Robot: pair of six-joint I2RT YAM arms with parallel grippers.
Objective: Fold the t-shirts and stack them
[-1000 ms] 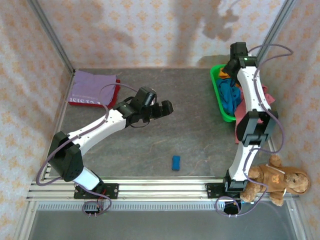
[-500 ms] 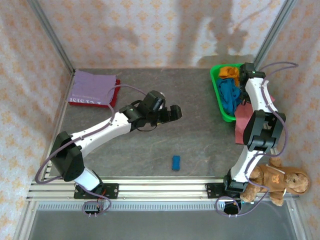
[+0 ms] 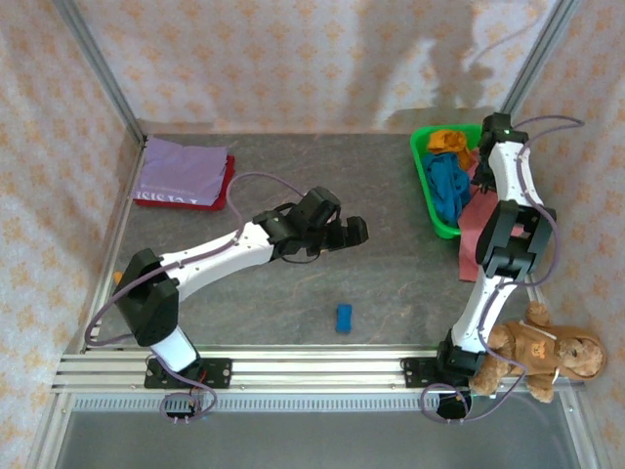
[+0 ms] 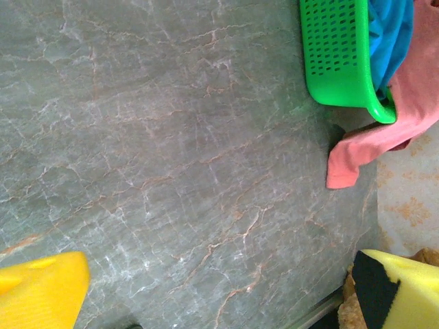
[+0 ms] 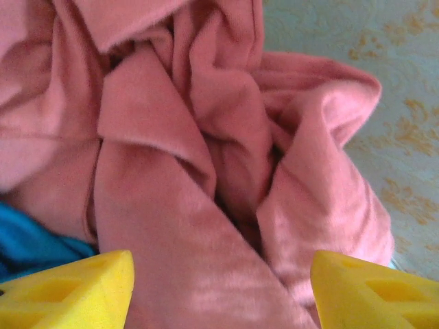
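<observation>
A green basket [image 3: 427,186] at the back right holds an orange t-shirt [image 3: 447,140] and a blue t-shirt [image 3: 449,188]. A salmon-pink t-shirt [image 3: 477,220] hangs over its right rim. My right gripper [image 3: 480,164] is down on that pink shirt [image 5: 206,171]. Its jaws [image 5: 219,295] stand apart, open, with bunched pink folds between the fingers, and blue cloth [image 5: 27,236] lies at the left. At the back left a folded lilac t-shirt [image 3: 181,166] rests on a dark red one [image 3: 223,188]. My left gripper [image 3: 348,233] hovers open and empty [image 4: 223,295] over mid-table, with the basket [image 4: 336,55] ahead of it.
A small blue block [image 3: 344,318] lies near the front middle. A brown teddy bear [image 3: 542,352] sits at the front right beside the right arm's base. Patterned walls and metal posts close in the table on three sides. Bare grey tabletop [image 4: 171,151] spreads under the left gripper.
The right arm has swung right and dropped onto the pink shirt, its jaws narrowing. The left gripper has travelled right toward the middle of the table, still open.
</observation>
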